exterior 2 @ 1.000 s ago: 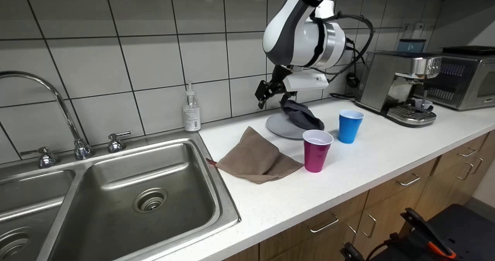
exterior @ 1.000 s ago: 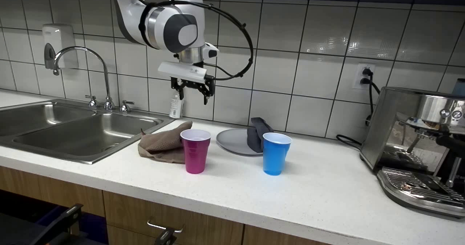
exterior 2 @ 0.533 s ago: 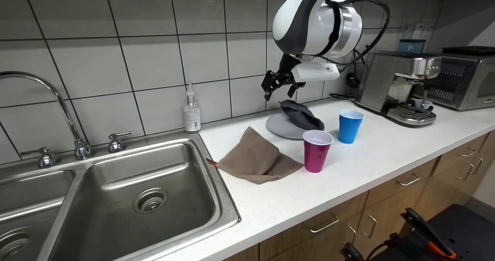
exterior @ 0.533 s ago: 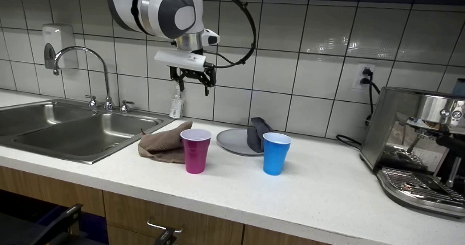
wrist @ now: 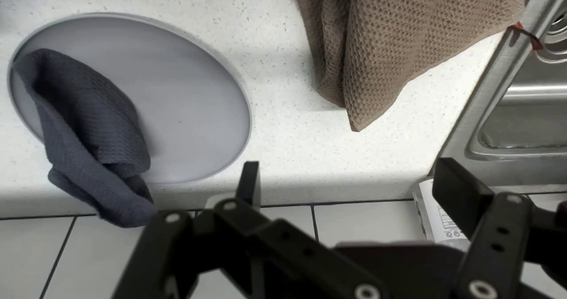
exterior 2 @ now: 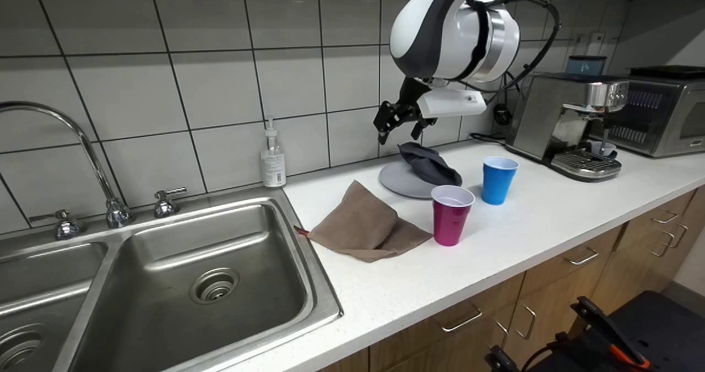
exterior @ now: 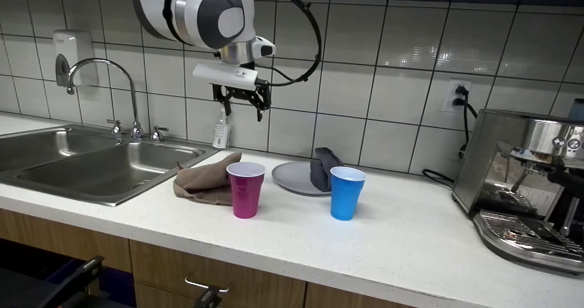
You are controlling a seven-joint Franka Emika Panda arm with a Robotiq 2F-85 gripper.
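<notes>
My gripper (exterior: 243, 113) hangs open in the air above the back of the counter, with nothing between its fingers. Below it lie a rumpled brown cloth (exterior 2: 363, 223) and a grey plate (wrist: 190, 99). A dark grey cloth (wrist: 93, 126) is bunched on one side of that plate and hangs over its rim. In both exterior views a magenta cup (exterior: 246, 191) stands upright beside the brown cloth, and a blue cup (exterior 2: 498, 180) stands upright near the plate. Neither cup is clearly visible in the wrist view. A clear pump bottle (wrist: 443, 215) appears behind one finger there.
A steel double sink (exterior 2: 322, 289) with a curved faucet (exterior 2: 71, 127) borders the brown cloth. The tiled wall (exterior: 346, 102) rises close behind the gripper. An espresso machine (exterior: 506, 162) stands farther along the counter, with an oven-like appliance (exterior 2: 661, 116) past it.
My gripper has risen a little, mostly in the first half second, staying open. The cups, cloths and plate have not moved.
</notes>
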